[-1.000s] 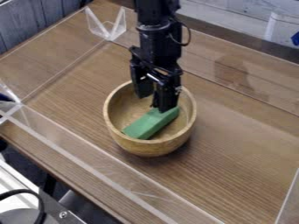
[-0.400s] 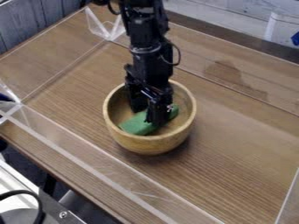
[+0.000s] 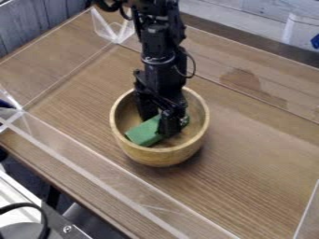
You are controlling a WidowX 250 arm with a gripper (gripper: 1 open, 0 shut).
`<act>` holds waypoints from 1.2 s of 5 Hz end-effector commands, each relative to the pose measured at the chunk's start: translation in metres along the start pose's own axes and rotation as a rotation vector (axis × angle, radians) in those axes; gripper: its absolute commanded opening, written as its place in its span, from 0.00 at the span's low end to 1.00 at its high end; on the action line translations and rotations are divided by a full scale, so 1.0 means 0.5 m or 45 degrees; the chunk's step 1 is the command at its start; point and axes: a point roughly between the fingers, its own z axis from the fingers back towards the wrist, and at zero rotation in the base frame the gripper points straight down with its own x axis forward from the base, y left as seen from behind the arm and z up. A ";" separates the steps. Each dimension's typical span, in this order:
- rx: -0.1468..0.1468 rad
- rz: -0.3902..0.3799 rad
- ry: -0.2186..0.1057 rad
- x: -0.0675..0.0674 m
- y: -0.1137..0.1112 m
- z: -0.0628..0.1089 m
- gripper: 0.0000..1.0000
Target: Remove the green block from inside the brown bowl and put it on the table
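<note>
"What do we have in front of us, going from the biggest thing down?"

"We have the table (image 3: pixel 230 173) first, brown wood grain running across it; a low clear wall (image 3: pixel 69 168) edges it at the lower left, and our black arm (image 3: pixel 159 28) comes down from the top of the view."

"And below the arm?"

"We see the bowl (image 3: pixel 159 157), round, light tan and thick-walled; it sits upright on the table, and our gripper (image 3: pixel 159 118) reaches down into it, tilting neither far left nor far right."

"How do our fingers stand?"

"We have them spread wide, one toward the left side of the bowl and one toward the right; the dark parts overlap so much that we cannot tell whether either touches anything."

"Where is the block, the smallest of the lot?"

"We find the green block (image 3: pixel 144 133) inside the bowl, low down; it lies at a slant, its near end toward the lower left, and the gripper hides part of its far end from us; we cannot tell whether it lies fully flat."
</note>
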 end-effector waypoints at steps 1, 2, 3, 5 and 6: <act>0.031 -0.019 -0.037 0.004 -0.019 0.017 1.00; 0.068 -0.028 -0.079 0.001 -0.038 0.058 1.00; 0.084 -0.009 -0.094 0.003 -0.042 0.059 1.00; 0.095 -0.001 -0.079 -0.002 -0.026 0.067 0.00; 0.106 0.000 -0.085 -0.007 -0.021 0.085 0.00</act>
